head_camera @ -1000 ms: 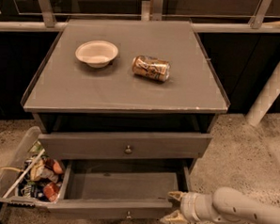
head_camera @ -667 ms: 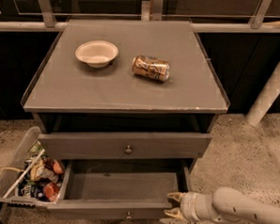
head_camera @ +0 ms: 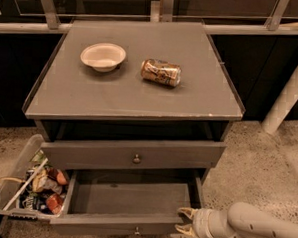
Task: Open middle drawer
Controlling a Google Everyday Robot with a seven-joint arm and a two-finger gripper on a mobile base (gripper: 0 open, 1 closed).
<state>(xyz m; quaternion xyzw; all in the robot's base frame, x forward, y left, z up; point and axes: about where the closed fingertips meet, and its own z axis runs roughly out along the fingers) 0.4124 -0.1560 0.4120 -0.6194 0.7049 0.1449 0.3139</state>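
Camera view from above and in front of a grey cabinet: the middle drawer (head_camera: 130, 197) stands pulled well out, its bare grey floor showing and its thin front panel lying nearest the camera, with the small round knob (head_camera: 137, 231) at the panel's centre. The tool (head_camera: 185, 220) sits at the drawer's front right corner, right against the end of the front panel. It is shut, but whether it is clenched on that panel cannot be told. The pale arm (head_camera: 253, 229) reaches in from the right of the drawer, low and roughly level.

Directly above the drawer, the upper drawer (head_camera: 182, 154) is closed. Above that lies the counter (head_camera: 140, 98), carrying a white bowl (head_camera: 102, 56) upright over the drawer's left half and a gold can (head_camera: 161, 72) on its side over the drawer's middle, the two apart.

Just beside the drawer's left wall a clear plastic bin (head_camera: 17, 176) leans outward, filled with snack packets. A white post (head_camera: 290, 93) slants well to the drawer's right, farther back.
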